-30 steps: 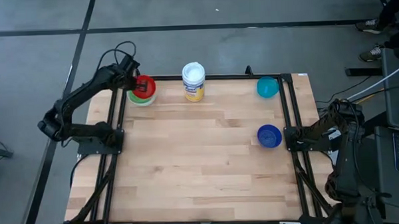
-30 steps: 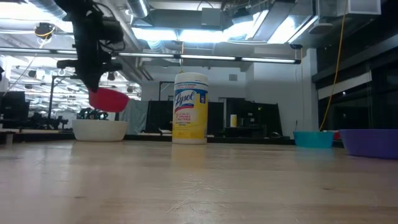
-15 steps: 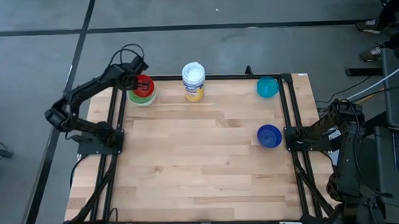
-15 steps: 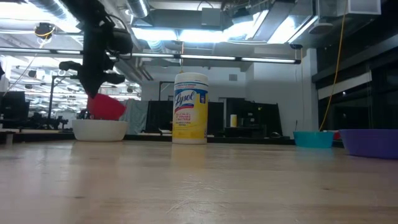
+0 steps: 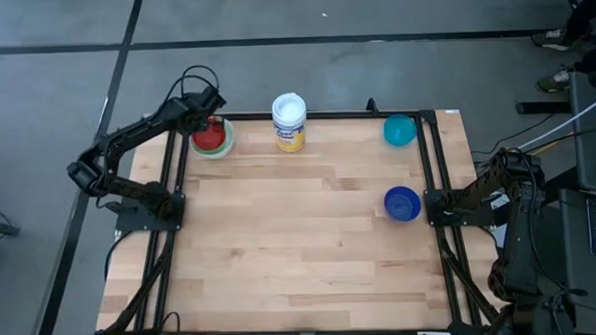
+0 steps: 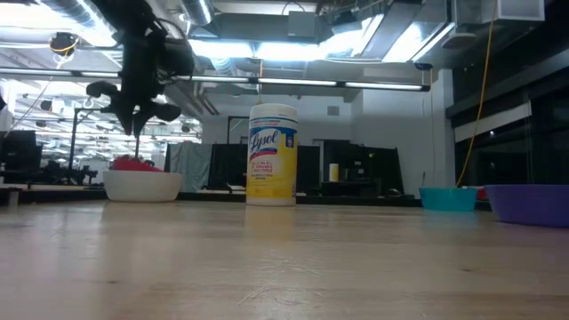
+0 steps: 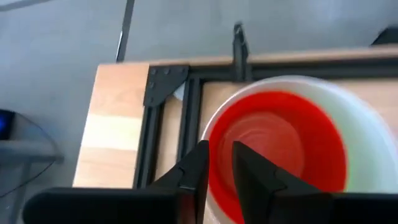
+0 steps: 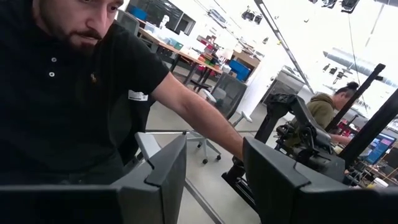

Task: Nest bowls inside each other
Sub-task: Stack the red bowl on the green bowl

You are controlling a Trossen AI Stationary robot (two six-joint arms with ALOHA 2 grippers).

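A red bowl (image 5: 210, 135) (image 7: 273, 146) sits nested in a white bowl (image 5: 214, 149) (image 6: 142, 184) at the table's far left corner. Only its top (image 6: 133, 163) shows over the white rim in the low view. My left gripper (image 5: 203, 118) (image 7: 221, 167) hovers open just above the red bowl's rim, clear of it (image 6: 137, 124). A teal bowl (image 5: 399, 130) stands on the table at the far right and a dark blue bowl (image 5: 402, 203) near the right edge. My right gripper (image 8: 214, 163) waits open beyond the right edge, level, with nothing between its fingers.
An upright white-lidded jar with a yellow label (image 5: 289, 121) (image 6: 271, 154) stands at the far edge between the stacked bowls and the teal bowl. Black frame rails (image 5: 171, 182) run along the table's left and right sides. A person (image 8: 68, 93) stands in the room before the right wrist camera.
My left gripper has stayed almost in place over the far left corner and has let the red bowl go. The red bowl, then held clear above the white bowl, now rests inside it. The gripper stays just above it.
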